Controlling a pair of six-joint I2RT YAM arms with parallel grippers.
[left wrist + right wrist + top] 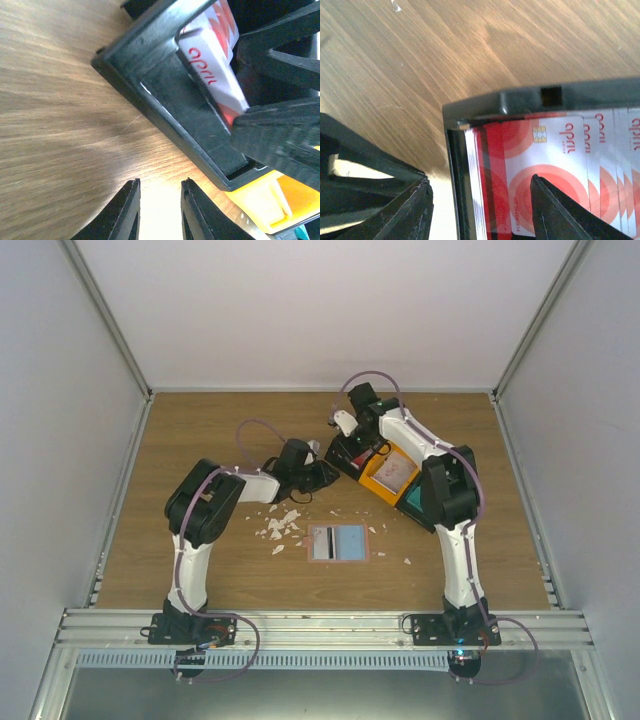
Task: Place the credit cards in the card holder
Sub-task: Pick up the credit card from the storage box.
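Card pickup: right fingers (555, 215), apart, straddle a wall of the black bin (520, 97) and its stacked credit cards (540, 155), left fingers (122, 215) slightly apart, empty; next likely needs one card pinched for the card holder (337, 542), well away.

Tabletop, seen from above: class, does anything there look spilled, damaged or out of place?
Yes. Small white scraps lie scattered on the wooden table just left of the open card holder, with a few strays to its right; they look like torn litter.
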